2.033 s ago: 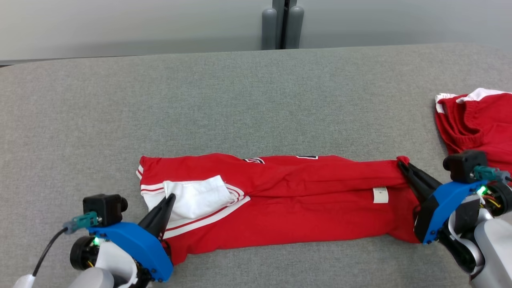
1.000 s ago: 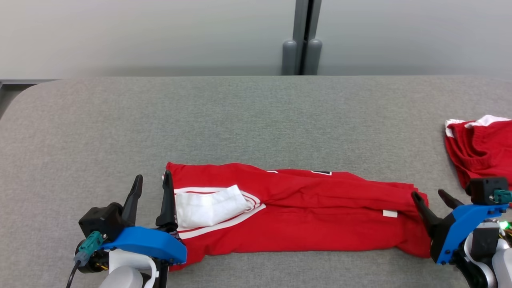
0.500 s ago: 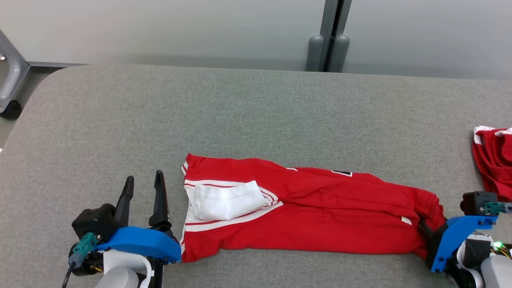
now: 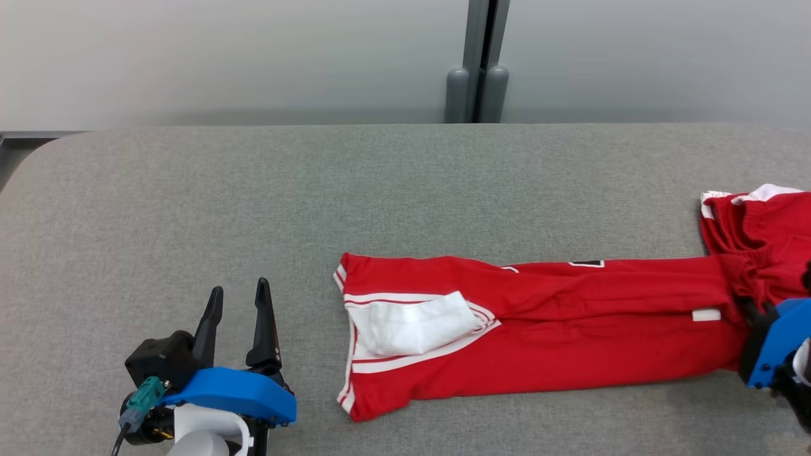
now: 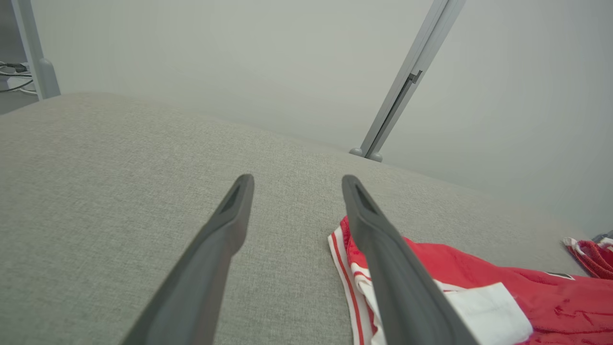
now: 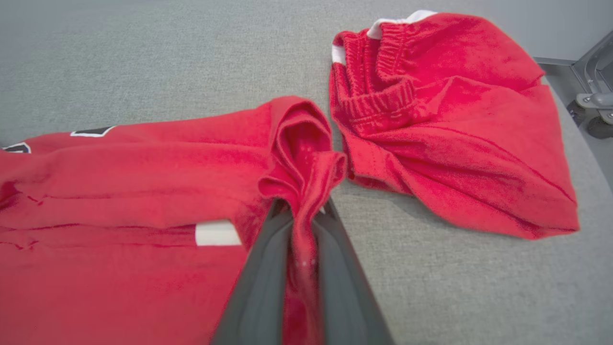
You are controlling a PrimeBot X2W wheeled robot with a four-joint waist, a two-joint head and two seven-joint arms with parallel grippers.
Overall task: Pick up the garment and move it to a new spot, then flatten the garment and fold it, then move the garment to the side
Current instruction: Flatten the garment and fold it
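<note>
Head view, near right of counter (image 4: 190, 190): garment (image 4: 538, 342) lying as a long folded band, right end just beside another red piece (image 4: 760, 228). Right end effector (image 6: 304, 211) pinched tight on that end's bunched cloth; left end effector (image 4: 239, 286) wide, empty, apart at near left. Seemingly moved, flattened, folded lengthwise; likely left: further folding, then shifting aside

We are recording a likely lab or test room: a grey cloth-covered table (image 4: 405, 190) is standing before bare pale panels (image 4: 222, 57), a grey post (image 4: 476, 57) dividing them, cables (image 5: 10, 75) lying beyond.
</note>
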